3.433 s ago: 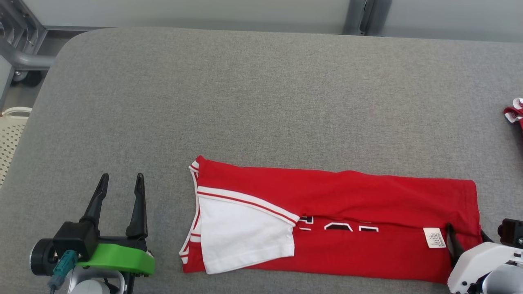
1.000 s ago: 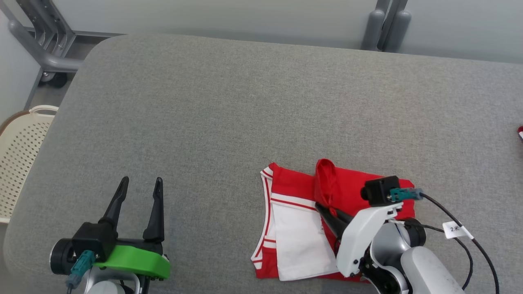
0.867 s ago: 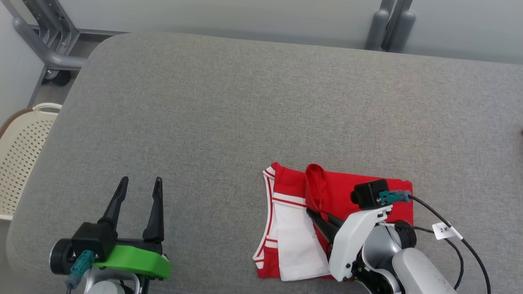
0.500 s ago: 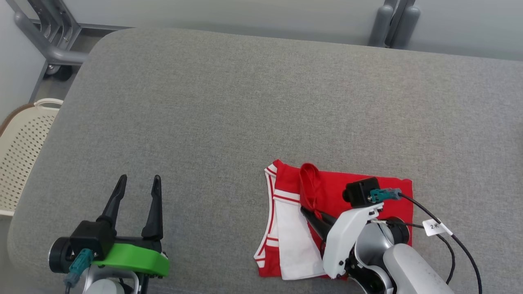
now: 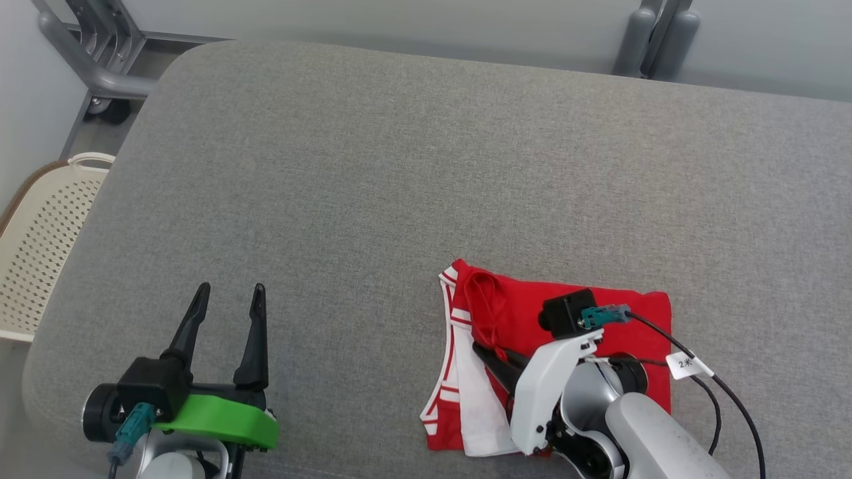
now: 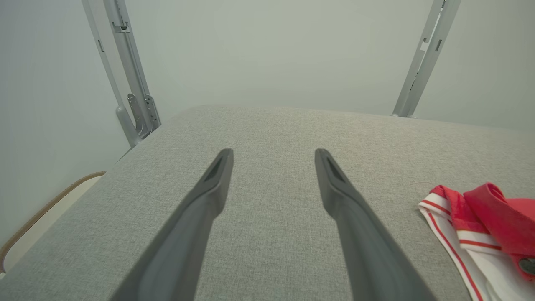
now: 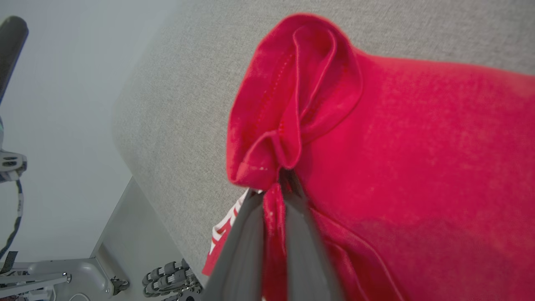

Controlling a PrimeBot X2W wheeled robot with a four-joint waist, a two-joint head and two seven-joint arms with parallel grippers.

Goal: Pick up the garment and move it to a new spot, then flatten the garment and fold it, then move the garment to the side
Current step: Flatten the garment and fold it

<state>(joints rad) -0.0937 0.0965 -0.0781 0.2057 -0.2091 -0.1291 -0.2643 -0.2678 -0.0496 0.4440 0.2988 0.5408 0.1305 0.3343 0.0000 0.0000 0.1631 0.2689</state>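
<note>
Head view: right pincer [image 5: 480, 348] clamps the garment [image 5: 516, 309], tips buried in cloth.

Grey fabric table [image 5: 399, 166]; pale wall behind; perforated cream basket [image 5: 40, 246] left.

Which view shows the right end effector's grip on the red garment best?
Right wrist view: the right end effector is shut on a bunched hem of the garment, close up. The head view shows most of the folded garment, but the pinch is small there. The left wrist view catches its striped edge.
</note>
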